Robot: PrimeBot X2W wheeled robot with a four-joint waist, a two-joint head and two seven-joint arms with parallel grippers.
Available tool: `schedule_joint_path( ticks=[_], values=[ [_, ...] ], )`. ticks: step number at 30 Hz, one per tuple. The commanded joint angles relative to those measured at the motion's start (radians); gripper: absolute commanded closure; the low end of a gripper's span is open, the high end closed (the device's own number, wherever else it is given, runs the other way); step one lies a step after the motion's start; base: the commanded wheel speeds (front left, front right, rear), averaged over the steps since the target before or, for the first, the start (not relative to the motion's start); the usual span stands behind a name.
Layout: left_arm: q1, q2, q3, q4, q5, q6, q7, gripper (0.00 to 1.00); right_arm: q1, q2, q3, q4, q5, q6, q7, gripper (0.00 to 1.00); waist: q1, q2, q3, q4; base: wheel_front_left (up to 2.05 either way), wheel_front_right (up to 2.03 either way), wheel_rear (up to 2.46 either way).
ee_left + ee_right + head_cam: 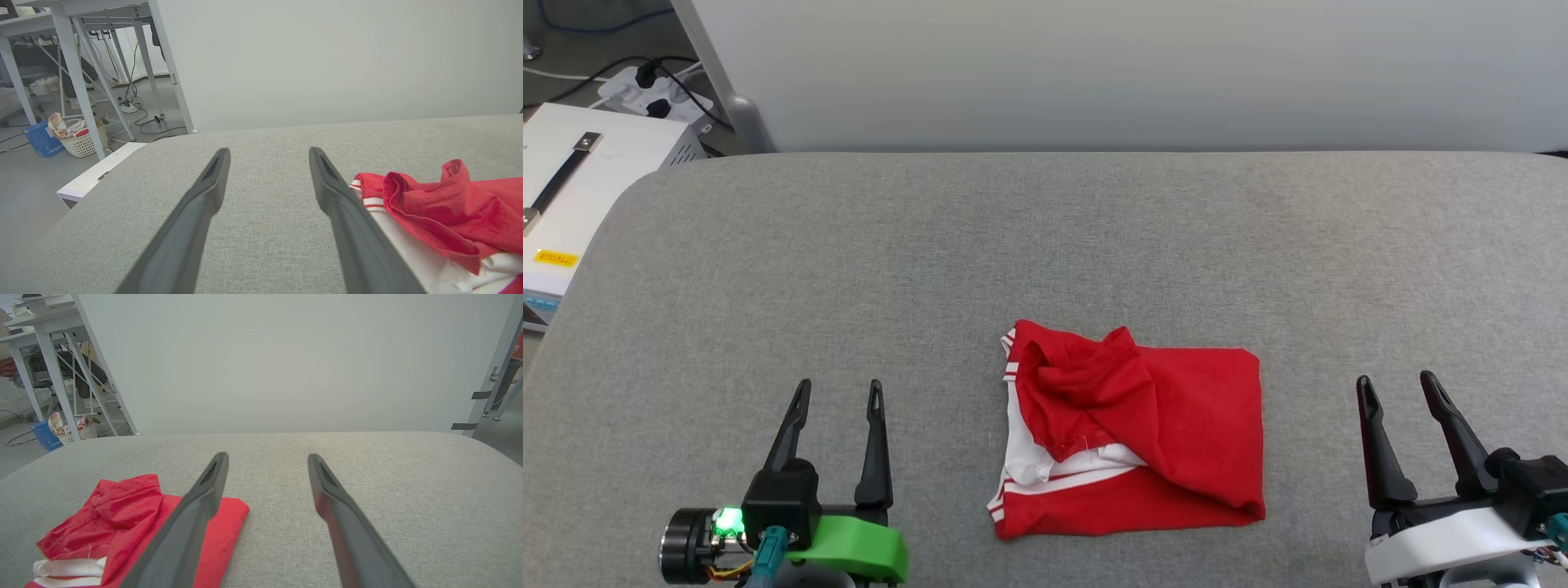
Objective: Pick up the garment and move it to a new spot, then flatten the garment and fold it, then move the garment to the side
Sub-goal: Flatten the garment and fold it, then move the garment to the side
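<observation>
The garment [1143, 433] lies in a loose bundle on the grey padded table [1045, 245], near its front edge between my two arms. It is red, with white sleeve fabric and red-and-white striped trim showing along its left side; a rumpled red flap is folded over the top. No letters or number show. My left gripper [840, 390] stands open to the garment's left, nothing between its fingers. My right gripper [1396, 382] stands open to its right, also holding nothing. The garment [445, 208] appears right of the left fingers, and the garment [122, 514] left of the right fingers.
A white case with a black handle [580, 188] and a power strip [654, 94] sit beyond the table's left corner. White desk legs [77, 73], a laundry basket [83, 141] and a blue box [39, 141] stand on the floor at the left. A pale wall backs the table.
</observation>
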Motion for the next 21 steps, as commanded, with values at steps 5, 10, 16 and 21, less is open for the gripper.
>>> schedule_joint_path(
  ticks=[5, 10, 16, 21],
  values=[
    [0.013, 0.003, -0.001, 0.005, 0.002, -0.006, -0.006, 0.00, -0.006, -0.003, -0.003, 0.002, -0.023, -0.001, -0.009, 0.00, 0.0000, 0.0000, 0.004, 0.005, 0.00, 0.00, 0.00],
    [0.002, 0.001, -0.001, 0.006, 0.000, -0.008, -0.006, 0.00, -0.082, -0.048, -0.008, -0.024, -0.019, -0.001, -0.009, 0.00, 0.0000, 0.0000, 0.010, 0.011, 0.00, 0.00, 0.00],
    [-0.018, -0.001, -0.003, 0.004, -0.001, -0.011, -0.006, 0.00, -0.265, -0.150, -0.013, -0.067, 0.011, -0.001, 0.016, 0.00, 0.0000, 0.0000, 0.028, 0.021, 0.00, 0.00, 0.00],
    [-0.034, -0.004, -0.007, 0.005, -0.003, -0.013, -0.006, 0.00, -0.390, -0.239, 0.035, -0.057, 0.072, -0.001, 0.186, 0.00, 0.0000, 0.0000, 0.050, 0.031, 0.00, 0.00, 0.00]
  ],
)
